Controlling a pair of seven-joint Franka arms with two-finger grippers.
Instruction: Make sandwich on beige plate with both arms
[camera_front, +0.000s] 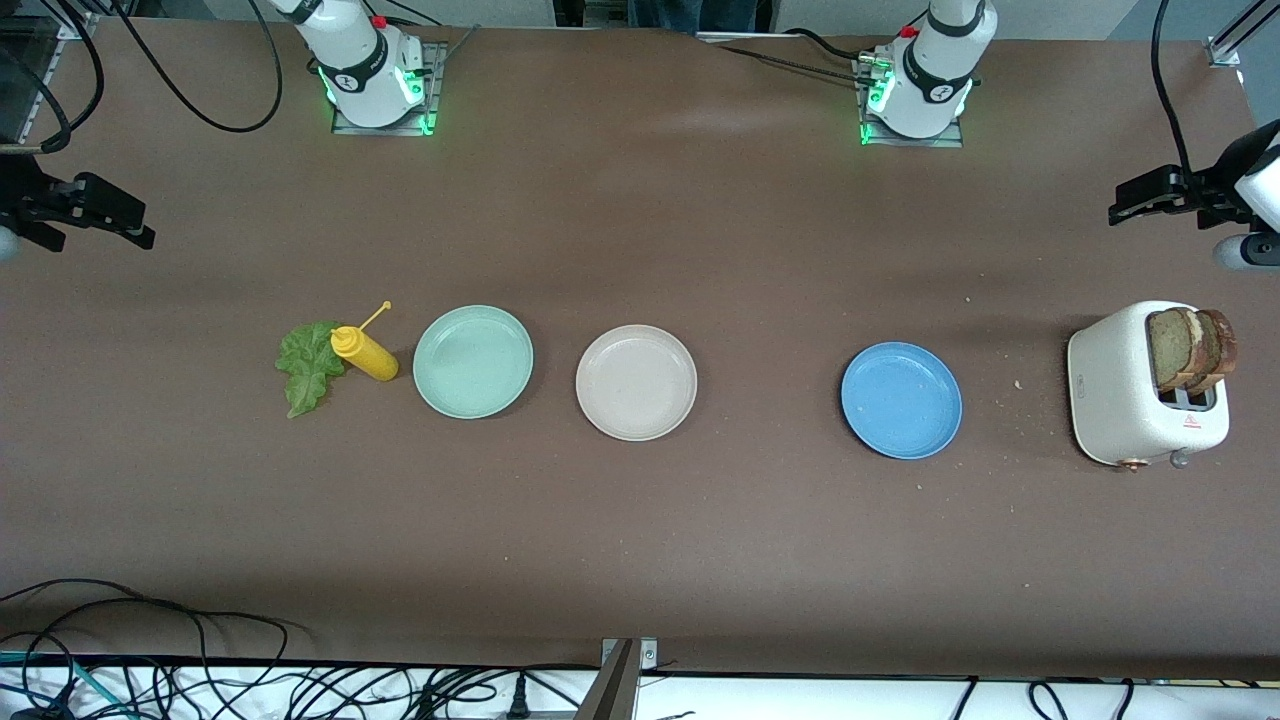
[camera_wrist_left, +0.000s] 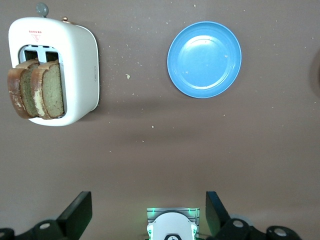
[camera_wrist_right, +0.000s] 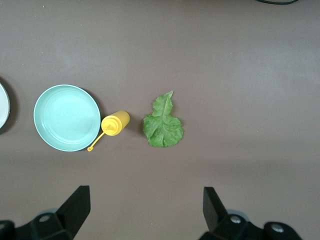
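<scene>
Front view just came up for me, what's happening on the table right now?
Nothing is being handled yet. The left gripper hangs open over the toaster end, the right gripper open over the lettuce leaf end. Both bread slices stand in the toaster. The beige plate sits bare between the mint green plate and blue plate.

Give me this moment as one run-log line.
stage: not started | beige plate: bare | bread slices: in toaster | lettuce leaf: on table | left gripper: open, waiting | right gripper: open, waiting
</scene>
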